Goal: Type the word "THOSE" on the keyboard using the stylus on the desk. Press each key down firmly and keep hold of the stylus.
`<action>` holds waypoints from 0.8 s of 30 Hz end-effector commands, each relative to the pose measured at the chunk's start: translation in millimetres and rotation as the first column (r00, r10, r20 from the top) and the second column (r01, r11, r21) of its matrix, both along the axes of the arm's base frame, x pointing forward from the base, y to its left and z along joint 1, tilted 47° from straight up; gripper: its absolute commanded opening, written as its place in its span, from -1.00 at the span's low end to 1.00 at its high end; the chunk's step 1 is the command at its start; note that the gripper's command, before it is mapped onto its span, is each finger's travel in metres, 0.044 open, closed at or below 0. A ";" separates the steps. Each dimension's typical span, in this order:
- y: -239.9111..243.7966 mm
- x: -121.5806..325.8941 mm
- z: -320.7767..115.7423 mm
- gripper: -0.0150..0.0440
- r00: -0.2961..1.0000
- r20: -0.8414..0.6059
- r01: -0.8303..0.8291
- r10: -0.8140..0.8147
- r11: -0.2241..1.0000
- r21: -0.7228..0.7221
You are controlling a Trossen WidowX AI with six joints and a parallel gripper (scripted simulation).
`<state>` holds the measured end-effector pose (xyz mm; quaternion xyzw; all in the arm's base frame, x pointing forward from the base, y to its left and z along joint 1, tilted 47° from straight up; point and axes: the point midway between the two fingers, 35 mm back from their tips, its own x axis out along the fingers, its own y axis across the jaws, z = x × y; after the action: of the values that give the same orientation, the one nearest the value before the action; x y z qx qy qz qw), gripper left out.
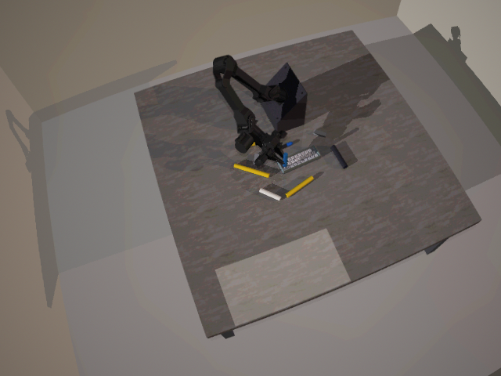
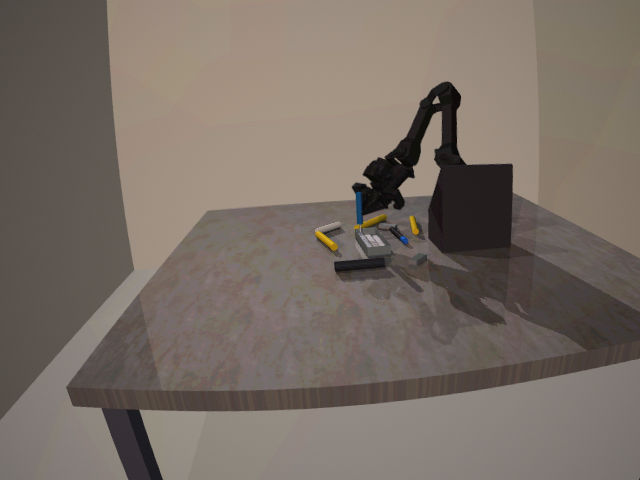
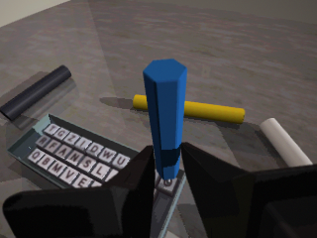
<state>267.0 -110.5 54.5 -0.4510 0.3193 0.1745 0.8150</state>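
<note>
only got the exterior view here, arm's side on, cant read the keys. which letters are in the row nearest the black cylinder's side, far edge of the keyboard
Observer: In the wrist view, the keyboard's far row starts T, G, Z, I, D, W, U.
Operator: and is the stylus between both fingers
Observer: Yes, the wrist view shows a finger on either side of the blue stylus.
Operator: can you see any letters on the row below
Observer: Yes, the middle row reads R, F, A, N, S, L before the gripper blocks it.
</note>
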 end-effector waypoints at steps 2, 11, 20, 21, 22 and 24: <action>-0.3 -0.4 -3.7 -0.22 1.000 -0.004 -0.006 0.006 1.000 0.006; -1.5 -0.3 -4.8 -0.22 1.000 -0.004 -0.006 0.006 1.000 0.006; 1.3 -0.2 -2.1 -0.22 1.000 -0.004 -0.006 0.006 1.000 0.006; 2.9 -0.1 -0.5 -0.22 1.000 -0.004 -0.006 0.006 1.000 0.006; 4.9 0.0 1.5 -0.22 1.000 -0.004 -0.006 0.006 1.000 0.006; 9.5 0.0 5.9 -0.22 1.000 -0.005 -0.006 0.006 1.000 0.006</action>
<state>266.9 -106.7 54.2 -0.4492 0.3200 0.1797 0.8145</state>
